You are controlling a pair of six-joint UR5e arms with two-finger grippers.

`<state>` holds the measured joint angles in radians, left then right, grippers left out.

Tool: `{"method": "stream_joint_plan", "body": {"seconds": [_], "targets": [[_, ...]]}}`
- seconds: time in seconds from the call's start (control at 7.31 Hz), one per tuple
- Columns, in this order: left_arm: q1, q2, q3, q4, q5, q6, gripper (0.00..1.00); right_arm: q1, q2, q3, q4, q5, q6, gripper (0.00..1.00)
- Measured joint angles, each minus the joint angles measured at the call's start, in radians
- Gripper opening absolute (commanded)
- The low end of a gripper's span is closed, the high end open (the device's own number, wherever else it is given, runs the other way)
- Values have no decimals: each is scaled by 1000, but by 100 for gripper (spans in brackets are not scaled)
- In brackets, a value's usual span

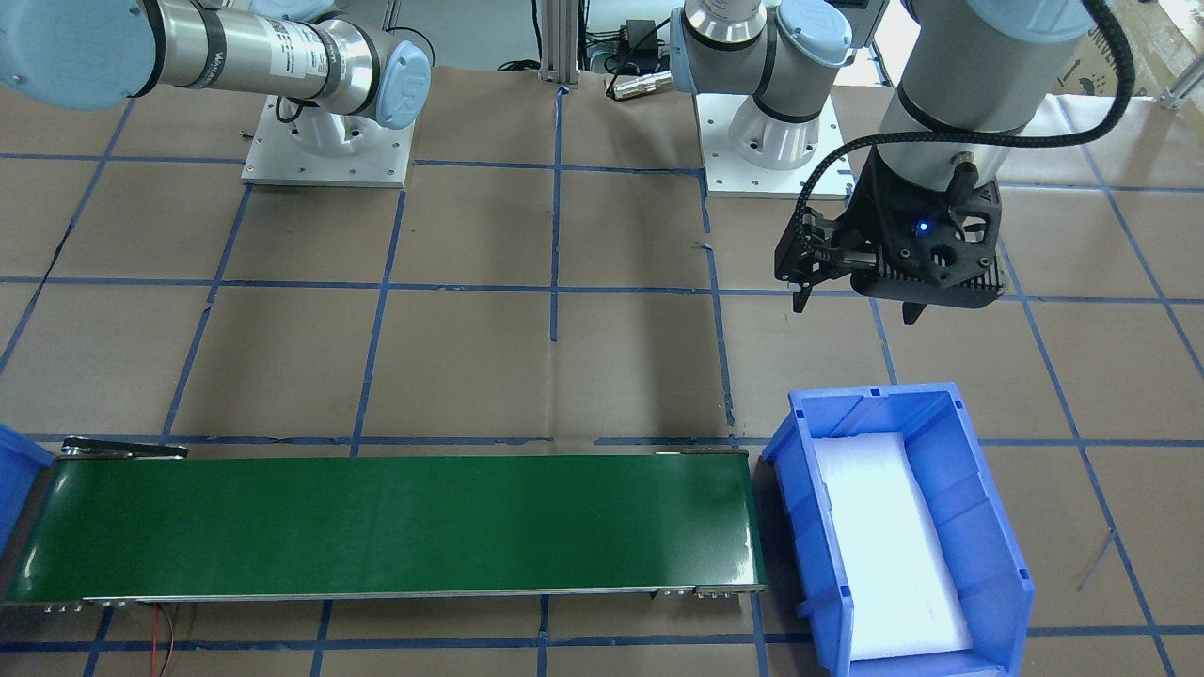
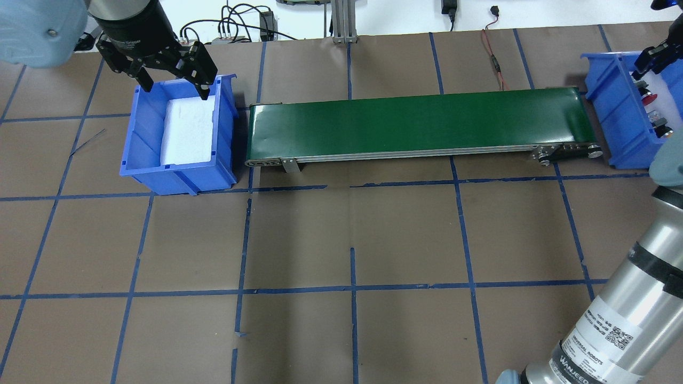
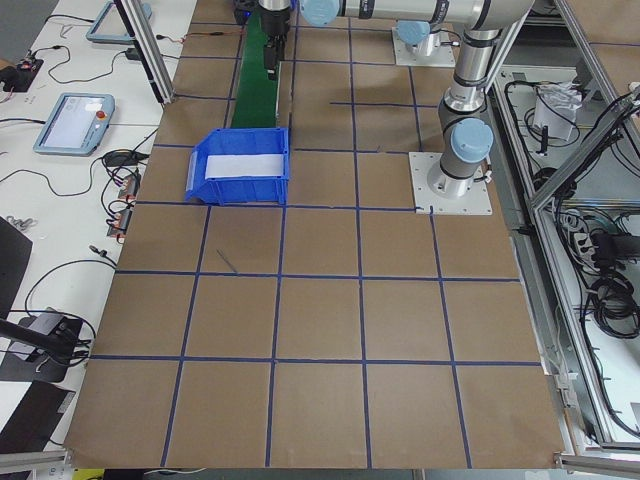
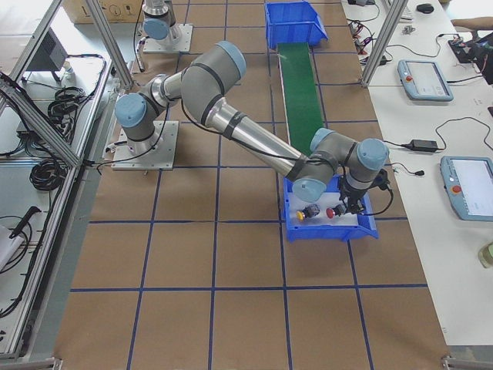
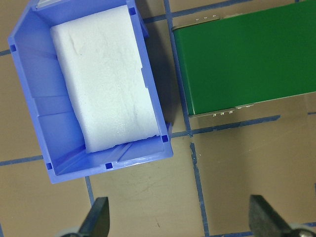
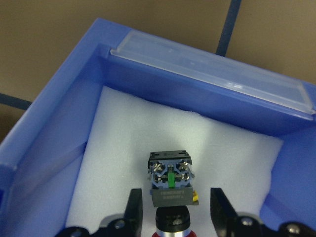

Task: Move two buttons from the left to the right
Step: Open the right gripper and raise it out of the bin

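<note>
The table (image 2: 352, 234) is covered in brown paper marked into squares with blue tape. The side views show most of the room around it: an aluminium frame, and a long white bench beside the table carrying cables and a handheld control screen (image 3: 75, 115).

The green belt (image 2: 421, 120) lies along the far side of the table from the robot's bases. The left arm (image 1: 978, 75) reaches towards one end of the belt. The right arm (image 4: 231, 123) stretches low across to the other end.

A blue bin (image 2: 139, 138) sits just off the belt's left end and holds a white foam pad (image 2: 187, 128). A second blue bin (image 4: 331, 231) sits just off the belt's right end. The front-facing camera cuts it down to a corner, and the overhead view crops it at the edge.

The left claw (image 2: 176, 90) hangs over the robot-side edge of the left bin, off the belt's end. Its fingers are spread wide, and its wrist camera shows nothing between the two tips.

The right claw (image 6: 175, 197) is down inside the right bin. Only its own camera shows the fingers clearly: they are parted, one on each side of the red button (image 6: 169, 182). There seems to be a thin gap on each side, though the cap end is cut off by the frame. That button lies on the foam with its grey contact block pointing away from the claw.

The yellow button (image 4: 310, 213) lies just beside the red one in the same bin. It shows in the right side view, where it is small and soft, and partly in the overhead view.
</note>
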<state>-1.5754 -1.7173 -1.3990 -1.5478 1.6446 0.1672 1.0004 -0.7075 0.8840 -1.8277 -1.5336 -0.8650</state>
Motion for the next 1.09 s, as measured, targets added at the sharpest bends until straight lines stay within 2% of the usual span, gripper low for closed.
{"method": "stream_joint_plan", "body": {"seconds": [0.41,0.82,0.96,1.09], "targets": [[1,0,0,0,0,0,100,38,-115,-30,141,-1,3,54],[3,0,0,0,0,0,100,168,-201,-20,212,-9,112,54],[3,1,0,0,0,0,100,224,-219,-18,226,-11,197,64],[4,1,0,0,0,0,100,287,-233,-14,232,-13,299,68]]}}
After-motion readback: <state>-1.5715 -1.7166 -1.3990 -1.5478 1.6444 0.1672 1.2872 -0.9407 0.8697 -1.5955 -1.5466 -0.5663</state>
